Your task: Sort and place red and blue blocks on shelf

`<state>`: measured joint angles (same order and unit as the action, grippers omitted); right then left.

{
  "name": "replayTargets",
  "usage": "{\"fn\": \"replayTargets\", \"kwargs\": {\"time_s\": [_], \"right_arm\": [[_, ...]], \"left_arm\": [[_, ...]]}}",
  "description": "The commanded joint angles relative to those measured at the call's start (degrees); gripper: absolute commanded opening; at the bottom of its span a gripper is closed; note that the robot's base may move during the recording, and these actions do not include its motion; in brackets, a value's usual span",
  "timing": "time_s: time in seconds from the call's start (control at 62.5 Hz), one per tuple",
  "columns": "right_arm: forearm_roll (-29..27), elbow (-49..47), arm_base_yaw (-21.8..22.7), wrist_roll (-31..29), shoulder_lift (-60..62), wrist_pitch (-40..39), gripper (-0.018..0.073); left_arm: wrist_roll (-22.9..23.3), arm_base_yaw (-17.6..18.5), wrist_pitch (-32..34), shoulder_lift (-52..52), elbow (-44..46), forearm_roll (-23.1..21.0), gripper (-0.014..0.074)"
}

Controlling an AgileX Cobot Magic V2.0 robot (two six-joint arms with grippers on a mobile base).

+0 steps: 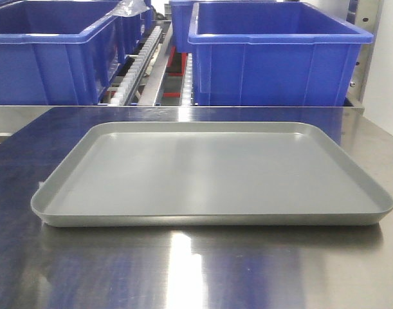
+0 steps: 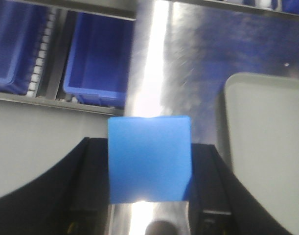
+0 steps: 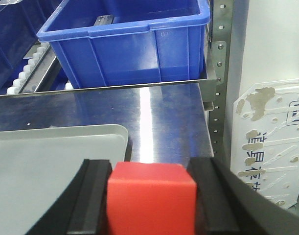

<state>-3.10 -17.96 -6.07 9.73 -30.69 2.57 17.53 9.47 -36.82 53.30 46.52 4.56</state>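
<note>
Quick count: two small cubes total, one red cube (image 3: 150, 198) and one blue cube (image 2: 149, 159), plus a single grey tray (image 1: 209, 219). Big blue bins: two clear ones out front, left bin (image 1: 35, 61) and right bin (image 1: 276, 64), with bits of more behind that I can't count properly.

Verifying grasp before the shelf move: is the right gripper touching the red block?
Touching. The right wrist view shows the red block wedged between the right gripper's black fingers, no gap either side.

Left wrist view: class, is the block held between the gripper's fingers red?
No, the block clamped in the left gripper is sky blue, not red.
</note>
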Motion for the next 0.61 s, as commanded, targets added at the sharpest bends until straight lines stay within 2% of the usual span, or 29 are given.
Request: {"fn": "replayTargets", "kwargs": {"time_s": [0.0, 0.128, 0.256, 0.592], "right_arm": [[0.64, -1.69, 0.40, -0.05, 0.04, -5.20, 0.0056], [0.64, -1.69, 0.40, -0.05, 0.04, -5.20, 0.0056], [0.64, -1.69, 0.40, -0.05, 0.04, -5.20, 0.0056], [0.64, -1.69, 0.40, -0.05, 0.04, -5.20, 0.0056]], "left_arm": [[0.50, -0.38, 5.63, -5.51, -3.53, -0.16, 0.0123], [0.50, -0.38, 6.03, -12.28, -10.03, -2.48, 0.0123], [0.50, -0.38, 6.79, -17.86, -14.45, -2.69, 0.0123], [0.50, -0.38, 8.98, -21.52, -16.61, -2.31, 0.0123]]}}
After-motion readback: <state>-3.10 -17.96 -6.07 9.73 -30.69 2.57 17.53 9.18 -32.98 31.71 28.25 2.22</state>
